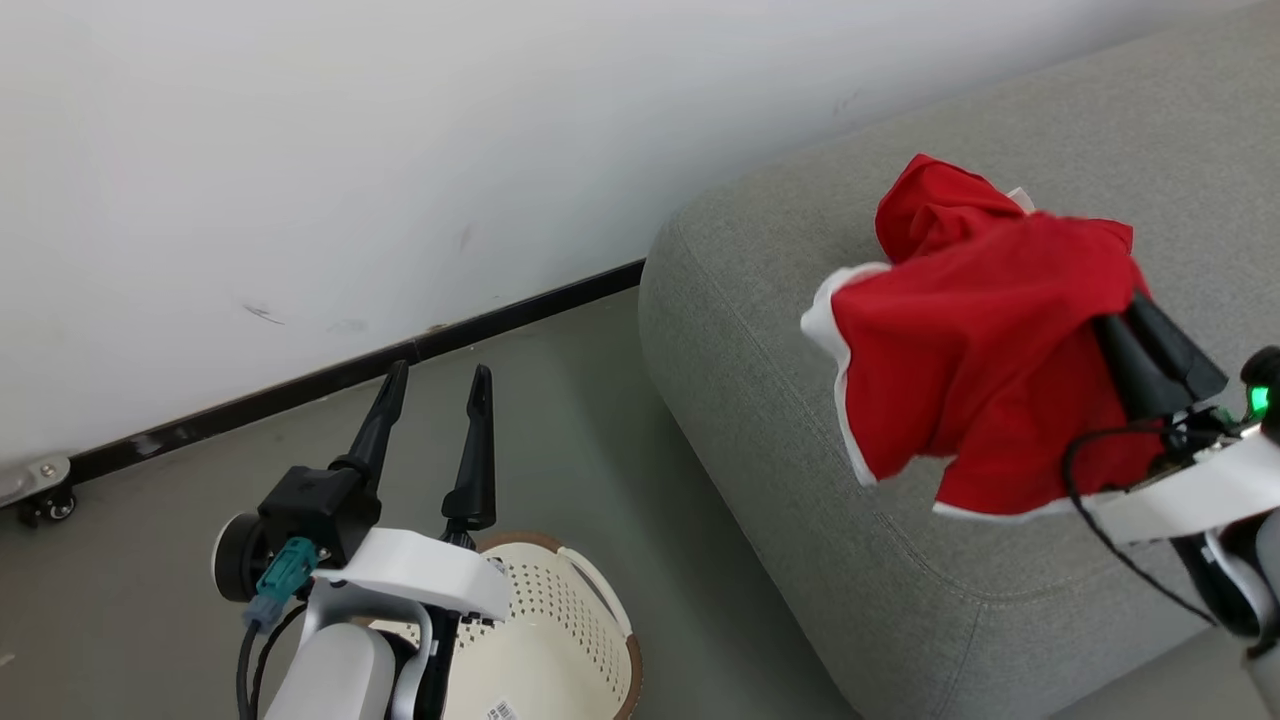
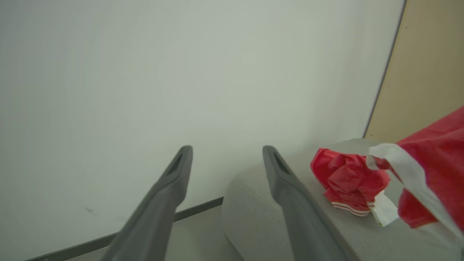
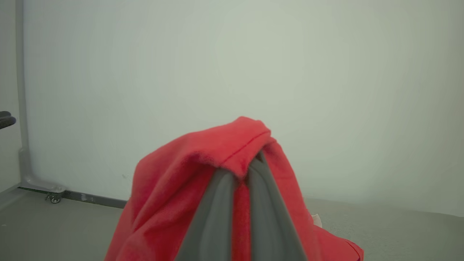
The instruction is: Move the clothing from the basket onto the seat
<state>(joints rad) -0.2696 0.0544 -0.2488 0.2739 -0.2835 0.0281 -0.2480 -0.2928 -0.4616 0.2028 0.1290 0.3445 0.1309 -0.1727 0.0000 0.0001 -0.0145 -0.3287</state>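
Note:
My right gripper [image 1: 1118, 322] is shut on a red garment with white trim [image 1: 975, 375], which hangs draped over its fingers above the grey seat [image 1: 780, 400]. The right wrist view shows the fingers [image 3: 221, 203] pinching that red cloth [image 3: 195, 163] at their tips. A second red garment [image 2: 348, 177] lies crumpled on the seat [image 2: 253, 206] farther back, with the held one [image 2: 435, 163] in front of it. My left gripper [image 1: 438, 378] stands open and empty over the cream basket [image 1: 560, 640] on the floor. The basket's visible inside is bare.
A white wall with a black baseboard [image 1: 350, 375] runs behind the basket and seat. A small caster wheel [image 1: 45, 500] sits at the wall's foot on the far left. A beige panel [image 2: 427, 72] stands behind the seat. Grey floor [image 1: 600, 420] lies between basket and seat.

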